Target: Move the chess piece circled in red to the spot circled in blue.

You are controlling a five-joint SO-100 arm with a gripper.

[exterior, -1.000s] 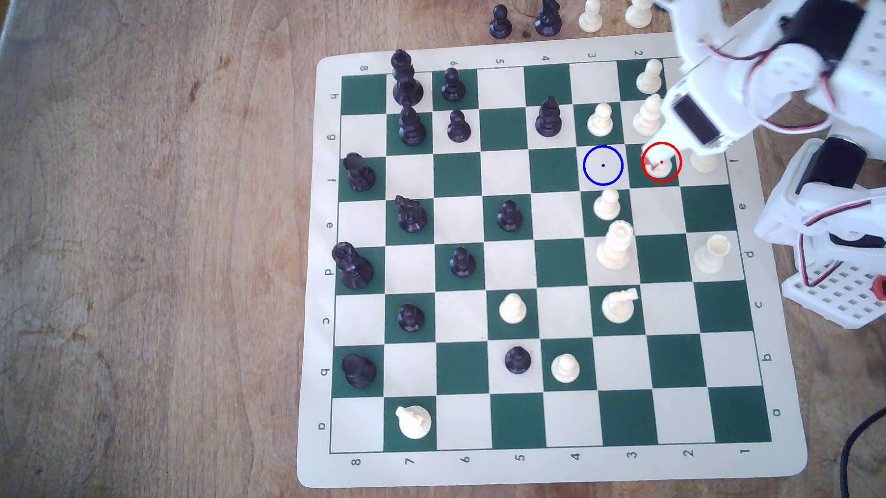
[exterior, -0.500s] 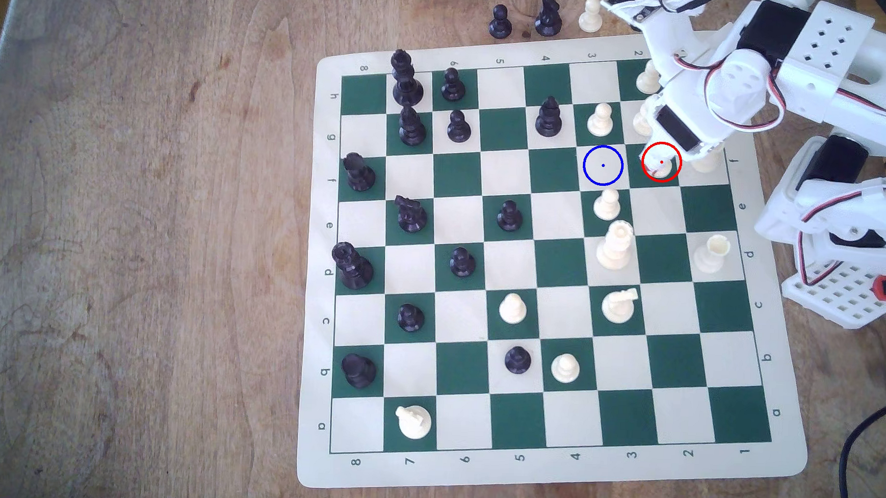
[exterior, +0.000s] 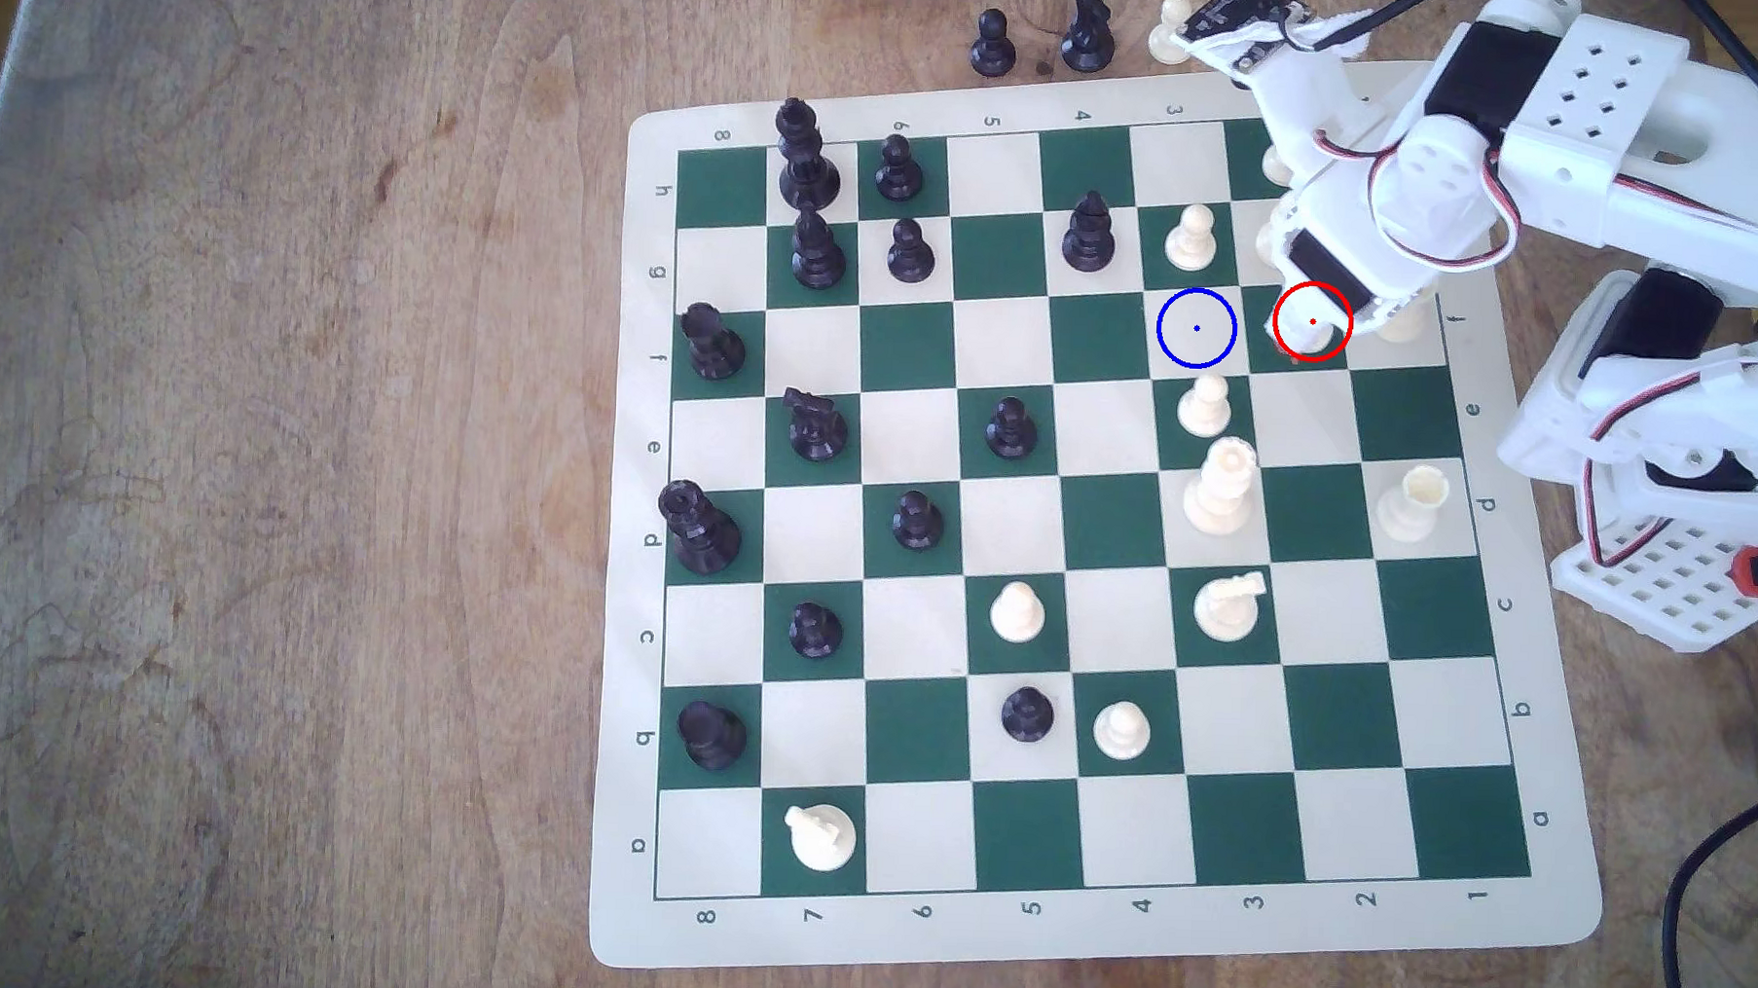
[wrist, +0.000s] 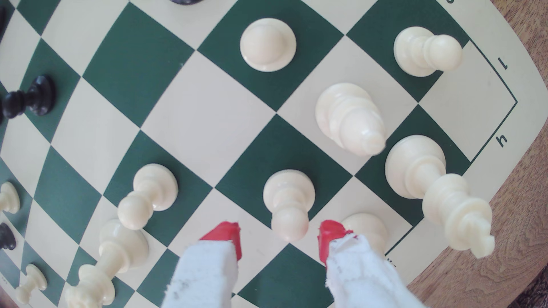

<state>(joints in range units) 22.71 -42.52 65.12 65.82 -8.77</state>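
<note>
The cream pawn (wrist: 288, 204) stands upright on its dark green square, inside the red ring (exterior: 1312, 322) in the exterior view, where the arm hides most of it. My gripper (wrist: 278, 240) is open. Its red-tipped fingers (wrist: 228, 238) flank the pawn's ball head, one on each side with a small gap. The blue-ringed cream square (exterior: 1196, 328) lies one square toward the exterior view's left of the pawn and is bare.
Close around the pawn stand a cream bishop (wrist: 350, 118), a tall cream king (wrist: 439, 201), a piece (wrist: 366, 229) by one finger, and pawns (wrist: 148, 192) (wrist: 267, 44). In the exterior view, pawns (exterior: 1190, 237) (exterior: 1204, 404) flank the blue spot. Captured pieces (exterior: 992, 43) sit off the board.
The arm has swung toward the exterior view's left and come down over the red ring, now covering most of the pawn and the cream pieces behind it. No piece has moved.
</note>
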